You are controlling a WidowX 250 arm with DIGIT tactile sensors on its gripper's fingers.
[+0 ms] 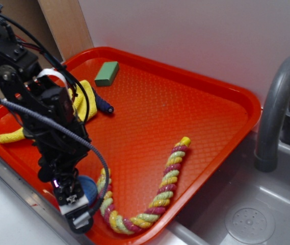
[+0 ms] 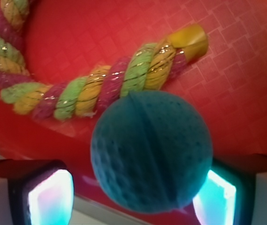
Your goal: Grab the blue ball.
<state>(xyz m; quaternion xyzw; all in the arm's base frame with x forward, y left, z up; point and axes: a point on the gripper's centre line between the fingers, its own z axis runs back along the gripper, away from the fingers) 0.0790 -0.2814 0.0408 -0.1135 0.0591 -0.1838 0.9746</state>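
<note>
From my exterior camera I see a red tray (image 1: 195, 97) on a pale table, next to a grey sink with a curved grey faucet (image 1: 280, 102). My black robot arm (image 1: 37, 107) reaches down over the tray's near-left corner. Its fingers (image 1: 76, 206) point downward at the tray's front rim. The blue ball (image 1: 89, 188) sits just beside them, at the front edge of the tray, partly hidden by the arm and touching or nearly touching one end of a twisted rope (image 1: 157, 196) of pink, green and yellow strands that curves across the near half of the tray. A green block (image 1: 107, 73) lies near the far rim. A yellow cloth (image 1: 81, 104) with a dark navy rope (image 1: 103, 103) poking from it lies at the left.

From the wrist camera, the dimpled ball (image 2: 151, 151) fills the centre, between the two fingers (image 2: 41, 192), whose glowing pads show at the lower corners. The fingers are spread apart; the right pad looks close to the ball, but I cannot tell whether it touches. The rope's yellow-capped end (image 2: 100, 89) lies just behind the ball.
</note>
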